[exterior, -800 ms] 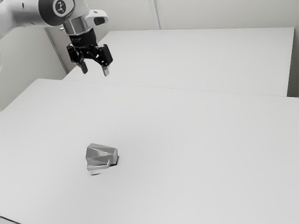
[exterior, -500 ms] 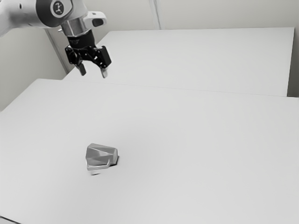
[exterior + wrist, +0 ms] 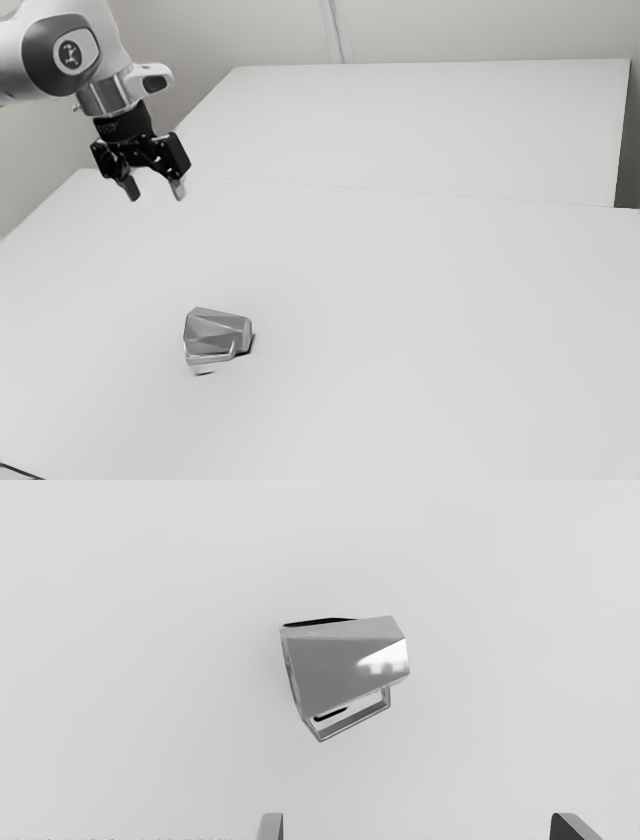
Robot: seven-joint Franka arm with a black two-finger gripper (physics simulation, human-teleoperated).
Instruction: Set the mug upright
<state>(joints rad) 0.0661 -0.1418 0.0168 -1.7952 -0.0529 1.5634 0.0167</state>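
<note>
Pale, smooth and matt, a broad white table [image 3: 400,330] stretched across the exterior view, with its far corner at the exterior view's left and its far edge running on toward the exterior view's right. Nearest the camera, a thin dark line [image 3: 18,470] slanted across the lower corner at the exterior view's left.

Past it, a grey, glossy, many-faceted mug with an angular handle [image 3: 217,335] lay on its side on the table, well in from the far edge. Its wider rim end pointed toward the exterior view's left, its narrower base toward the exterior view's right. The handle was on the side toward the exterior camera, and slivers of black shadow lay beside the mug. In the wrist view, the handle was on the side of the mug toward the fingers [image 3: 270,826], and a bright reflection sat on a facet near the base.

Farther off, the black two-finger gripper [image 3: 155,192] hung in the air with its jaws standing wide apart, clear of the mug. It pointed downward from the white and grey robot arm [image 3: 35,50], which came in from the exterior view's upper left. Beyond the table's far edge spread another flat white surface [image 3: 430,130], and behind that stood a pale grey wall [image 3: 480,30] with a narrow upright seam.
</note>
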